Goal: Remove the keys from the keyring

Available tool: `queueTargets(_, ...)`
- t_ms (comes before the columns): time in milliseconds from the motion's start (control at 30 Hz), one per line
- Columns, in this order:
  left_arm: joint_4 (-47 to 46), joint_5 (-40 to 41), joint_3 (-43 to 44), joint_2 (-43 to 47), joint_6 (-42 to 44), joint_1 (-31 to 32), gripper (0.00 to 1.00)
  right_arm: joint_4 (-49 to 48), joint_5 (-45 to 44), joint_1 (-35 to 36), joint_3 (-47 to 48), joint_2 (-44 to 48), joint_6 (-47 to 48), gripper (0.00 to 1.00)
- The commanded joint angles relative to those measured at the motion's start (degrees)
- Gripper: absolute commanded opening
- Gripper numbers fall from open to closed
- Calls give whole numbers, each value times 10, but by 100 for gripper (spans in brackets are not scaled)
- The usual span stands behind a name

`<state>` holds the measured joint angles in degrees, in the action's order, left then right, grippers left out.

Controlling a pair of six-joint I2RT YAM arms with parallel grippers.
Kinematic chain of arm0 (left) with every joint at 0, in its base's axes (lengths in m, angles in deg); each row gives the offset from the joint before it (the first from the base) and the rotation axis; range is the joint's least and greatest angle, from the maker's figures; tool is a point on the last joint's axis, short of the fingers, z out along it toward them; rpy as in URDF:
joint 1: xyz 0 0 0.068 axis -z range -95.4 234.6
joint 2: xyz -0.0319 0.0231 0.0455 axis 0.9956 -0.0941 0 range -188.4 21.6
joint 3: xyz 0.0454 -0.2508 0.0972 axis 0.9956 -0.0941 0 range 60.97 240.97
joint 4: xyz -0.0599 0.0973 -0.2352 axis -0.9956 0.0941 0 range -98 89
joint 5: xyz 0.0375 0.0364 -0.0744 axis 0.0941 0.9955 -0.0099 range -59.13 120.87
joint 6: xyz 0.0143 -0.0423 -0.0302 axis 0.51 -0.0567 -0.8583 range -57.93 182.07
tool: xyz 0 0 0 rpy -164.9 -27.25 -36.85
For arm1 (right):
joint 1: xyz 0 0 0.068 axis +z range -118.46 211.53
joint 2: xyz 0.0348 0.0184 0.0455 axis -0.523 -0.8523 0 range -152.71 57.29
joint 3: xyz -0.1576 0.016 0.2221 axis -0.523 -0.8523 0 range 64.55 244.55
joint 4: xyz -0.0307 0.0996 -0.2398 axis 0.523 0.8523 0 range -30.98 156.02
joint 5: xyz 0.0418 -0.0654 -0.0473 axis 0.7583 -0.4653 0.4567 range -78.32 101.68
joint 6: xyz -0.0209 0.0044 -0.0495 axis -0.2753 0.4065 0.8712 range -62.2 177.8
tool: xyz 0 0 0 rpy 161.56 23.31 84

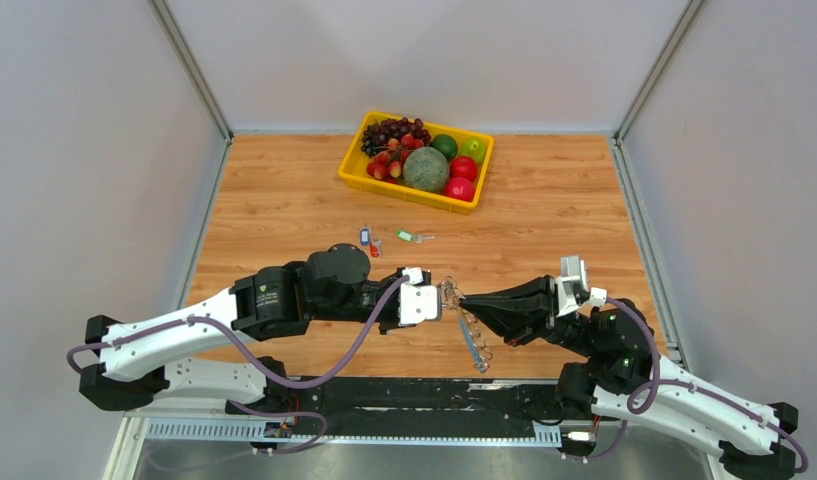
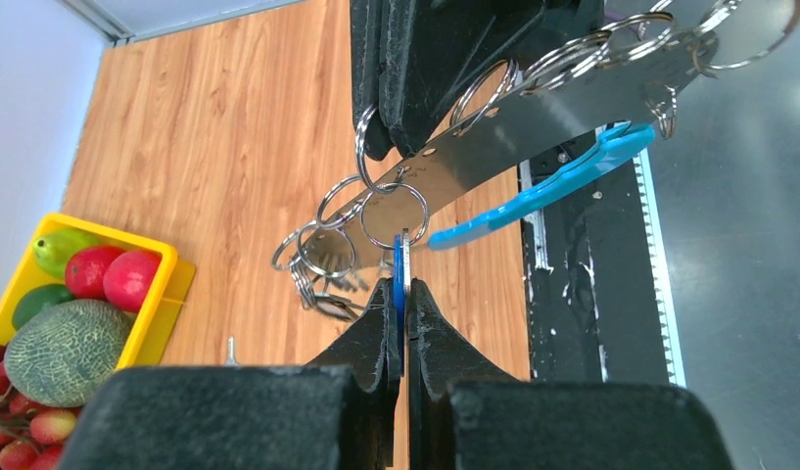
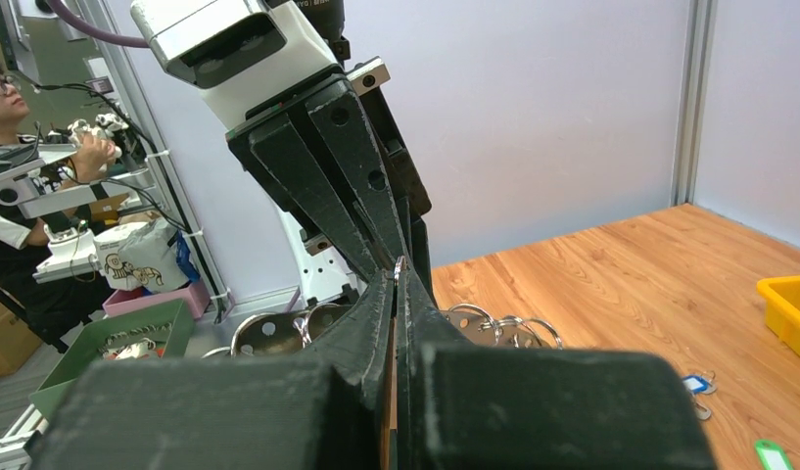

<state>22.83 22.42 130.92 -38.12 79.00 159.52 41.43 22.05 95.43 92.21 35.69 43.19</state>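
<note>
keyring (image 2: 533, 127) clenched in right end effector (image 3: 397, 279), blue key (image 2: 400, 257) clenched in left end effector (image 2: 400, 294)

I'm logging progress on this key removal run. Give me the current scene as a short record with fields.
left gripper: shut on a blue key that hangs from a ring of the keyring
right gripper: shut on the keyring, held in the air between the arms
keys off the ring: loose blue key, loose red key, loose green key, lying on the table
fruit tray: far side of the table, apart from the keys
</note>
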Motion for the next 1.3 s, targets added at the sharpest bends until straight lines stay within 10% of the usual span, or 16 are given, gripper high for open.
queueTargets(0,-10,-14,2,-1,-4,0,0,-58,-10,1,12,0,6,0)
queueTargets(1267,44,14,31,20,-3,0,0,50,-170,1,18,40,-2,0)
